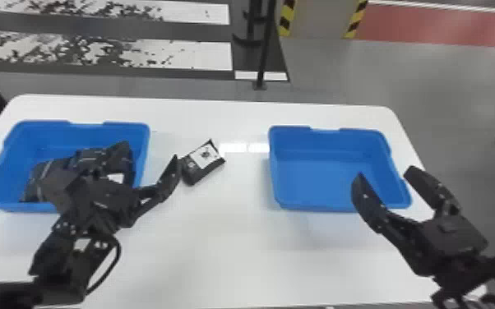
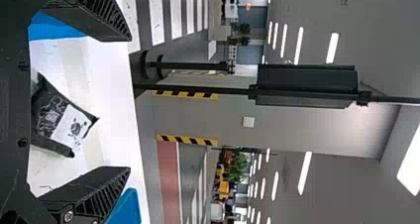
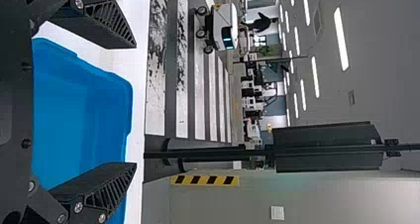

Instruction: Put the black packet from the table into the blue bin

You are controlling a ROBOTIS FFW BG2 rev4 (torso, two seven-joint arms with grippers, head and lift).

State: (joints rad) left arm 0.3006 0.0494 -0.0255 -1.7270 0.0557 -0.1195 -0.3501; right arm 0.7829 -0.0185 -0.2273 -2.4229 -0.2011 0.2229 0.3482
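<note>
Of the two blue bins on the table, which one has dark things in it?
The left bin, on the robot's left. Dark items lie inside it, while the right bin shows bare blue floor.

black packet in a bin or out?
Out: the black packet lies on the white table, between the left blue bin and the right blue bin.

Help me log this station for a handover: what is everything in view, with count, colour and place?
Packet: one, black with white label, on table between bins
Left bin: one, blue, on table
Dark items: count unclear, in left bin
Right bin: one, blue, on table
Table: one, white, foreground
Poles: at least two, black, beyond table
Wheeled machine: one, white and black, background
Ceiling lights: several, white, overhead
Left gripper: one, black, near packet
Right gripper: one, black, by right bin
</note>
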